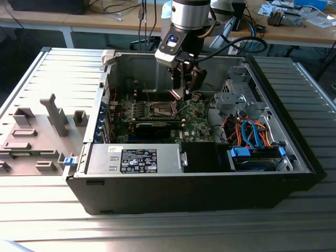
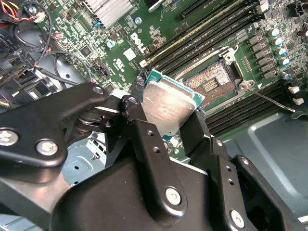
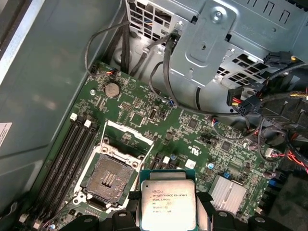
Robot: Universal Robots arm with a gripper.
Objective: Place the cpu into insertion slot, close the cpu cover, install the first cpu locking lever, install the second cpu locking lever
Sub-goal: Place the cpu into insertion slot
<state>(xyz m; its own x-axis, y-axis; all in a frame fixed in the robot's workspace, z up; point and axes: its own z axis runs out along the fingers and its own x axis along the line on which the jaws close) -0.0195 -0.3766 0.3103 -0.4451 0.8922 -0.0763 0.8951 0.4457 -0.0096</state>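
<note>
1. Pincer [image 1: 185,90] clamped on the cpu [image 3: 167,204] by its edges, chip held above the board [image 3: 144,115], just beside the insertion slot [image 3: 108,179].
2. Slot lies open and bare, so I'd say placing is the step in hand.
3. Seating it calls for squaring over the slot, then level lowering.

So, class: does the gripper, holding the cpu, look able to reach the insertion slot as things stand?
Probably yes. The gripper holds the cpu near the insertion slot, whose recess lies uncovered in the first wrist view, with nothing between them.
</note>
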